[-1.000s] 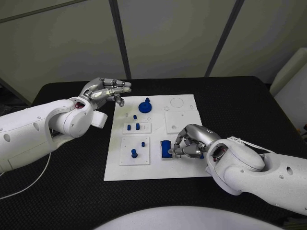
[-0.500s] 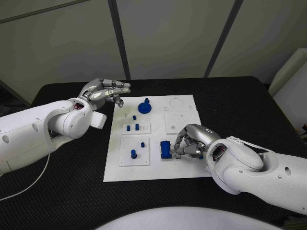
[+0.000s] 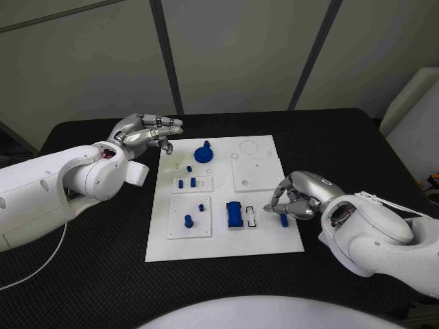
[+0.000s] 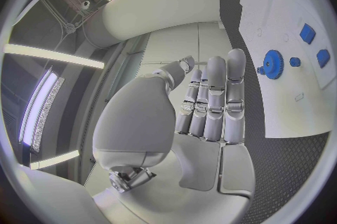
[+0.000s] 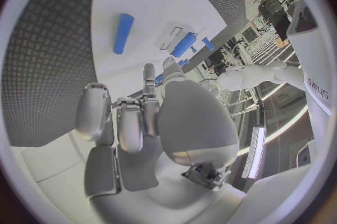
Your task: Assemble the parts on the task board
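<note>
Since a second ago my right hand (image 3: 297, 199) has drawn back to the right, off the blue block (image 3: 235, 214) it was bent over, and now sits over the right edge of the task board (image 3: 226, 243). From the head camera I see its fingers curled in, and a small blue pin (image 3: 284, 220) shows just beneath them; I cannot tell whether the hand holds it or the pin lies on the board. The block stands beside a white slotted piece (image 3: 252, 215), with nothing over it. My left hand (image 3: 145, 130) hovers off the far left corner of the board, fingers curled in on nothing. A blue gear (image 3: 206, 153) sits at the far end, and small blue pegs (image 3: 187, 183) stand in the left plates.

On the left wrist camera, the fingers (image 4: 214, 100) lie close together and bent, holding nothing, and the gear (image 4: 272, 63) lies past them on the board.

On the right wrist camera, the fingers (image 5: 126, 120) are curled with nothing in them, and a blue pin (image 5: 123, 33) lies flat on the white board beyond them, apart from the fingertips.
</note>
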Robot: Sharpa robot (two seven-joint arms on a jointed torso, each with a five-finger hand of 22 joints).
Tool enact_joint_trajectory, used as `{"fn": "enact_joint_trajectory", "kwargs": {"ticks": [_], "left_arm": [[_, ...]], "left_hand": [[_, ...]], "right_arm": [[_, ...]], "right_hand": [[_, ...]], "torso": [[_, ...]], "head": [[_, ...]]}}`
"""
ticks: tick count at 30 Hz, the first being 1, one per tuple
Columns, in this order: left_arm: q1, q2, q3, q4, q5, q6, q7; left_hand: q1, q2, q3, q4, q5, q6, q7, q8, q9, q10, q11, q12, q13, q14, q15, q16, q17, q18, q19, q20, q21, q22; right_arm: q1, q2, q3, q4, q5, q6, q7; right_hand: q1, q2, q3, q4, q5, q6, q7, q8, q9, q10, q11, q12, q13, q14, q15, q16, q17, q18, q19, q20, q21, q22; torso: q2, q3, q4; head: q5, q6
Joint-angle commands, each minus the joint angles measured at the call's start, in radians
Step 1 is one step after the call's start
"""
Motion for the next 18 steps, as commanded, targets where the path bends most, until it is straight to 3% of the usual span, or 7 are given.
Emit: {"fn": "enact_joint_trajectory", "kwargs": {"ticks": [1, 5, 8, 13, 18], "left_arm": [[0.001, 0.000, 0.001, 0.006, 0.001, 0.015, 0.014], [0.001, 0.001, 0.001, 0.007, 0.001, 0.015, 0.016], [0.001, 0.001, 0.001, 0.007, 0.001, 0.014, 0.016], [0.001, 0.000, 0.001, 0.007, 0.001, 0.013, 0.014], [0.001, 0.001, 0.001, 0.005, 0.001, 0.013, 0.013]], "left_hand": [[-0.004, 0.004, -0.003, -0.001, 0.003, 0.000, -0.005, -0.006, -0.001, -0.006, 0.000, 0.007, 0.000, -0.003, 0.001, -0.003, 0.000, -0.009, -0.006, 0.002, -0.005, -0.002], [-0.005, 0.004, -0.004, -0.001, 0.003, 0.000, -0.005, -0.006, -0.001, -0.006, 0.000, 0.007, 0.001, -0.002, 0.001, -0.002, 0.000, -0.009, -0.006, 0.002, -0.006, -0.002], [-0.005, 0.004, -0.004, -0.001, 0.003, 0.000, -0.005, -0.006, -0.001, -0.006, 0.000, 0.007, 0.001, -0.002, 0.001, -0.002, 0.000, -0.009, -0.006, 0.002, -0.006, -0.002], [-0.005, 0.004, -0.004, -0.001, 0.003, 0.000, -0.005, -0.006, -0.001, -0.006, 0.000, 0.007, 0.001, -0.002, 0.001, -0.002, 0.000, -0.009, -0.006, 0.002, -0.006, -0.002], [-0.005, 0.004, -0.004, -0.001, 0.003, 0.000, -0.005, -0.006, -0.001, -0.006, 0.000, 0.007, 0.001, -0.002, 0.001, -0.002, 0.000, -0.009, -0.006, 0.002, -0.006, -0.002]], "right_arm": [[0.001, -0.030, 0.002, 0.011, 0.017, -0.009, 0.014], [0.001, -0.056, 0.002, 0.011, 0.003, 0.004, 0.003], [0.000, -0.064, 0.002, 0.007, -0.005, 0.012, -0.003], [-0.001, -0.060, 0.002, -0.008, -0.013, 0.035, -0.013], [-0.001, -0.046, 0.002, -0.025, -0.015, 0.058, -0.022]], "right_hand": [[-0.004, -0.003, -0.002, 0.008, 0.010, 0.006, 0.003, -0.008, -0.003, 0.047, 0.006, 0.004, 0.151, 0.100, 0.005, 0.004, 0.245, -0.015, 0.002, 0.007, 0.006, 0.002], [-0.009, -0.012, -0.006, 0.018, 0.014, 0.013, 0.004, -0.017, -0.007, 0.046, 0.007, 0.001, 0.149, 0.100, 0.006, 0.003, 0.243, -0.015, 0.002, 0.009, 0.006, 0.002], [-0.011, -0.016, -0.007, 0.028, 0.027, 0.021, 0.004, -0.025, -0.010, 0.045, 0.007, -0.002, 0.148, 0.099, 0.007, 0.002, 0.240, -0.015, 0.001, 0.010, 0.006, 0.001], [-0.007, -0.025, -0.006, 0.042, 0.057, 0.031, 0.003, -0.038, -0.014, 0.043, 0.007, -0.007, 0.146, 0.098, 0.007, 0.000, 0.236, -0.015, 0.001, 0.011, 0.006, 0.003], [-0.011, -0.032, -0.008, 0.052, 0.067, 0.033, 0.005, -0.046, -0.016, 0.041, 0.008, -0.012, 0.142, 0.097, 0.007, -0.001, 0.233, -0.014, -0.001, 0.011, 0.003, 0.000]], "torso": [[0.000, 0.0003, -0.0030], [0.000, 0.0013, -0.0047], [0.001, 0.0031, -0.0081], [0.001, 0.0018, -0.0066], [-0.001, 0.0015, -0.0023]], "head": [[-0.010, 0.000], [-0.020, 0.004], [-0.021, 0.005], [-0.028, 0.008], [-0.030, 0.003]]}}
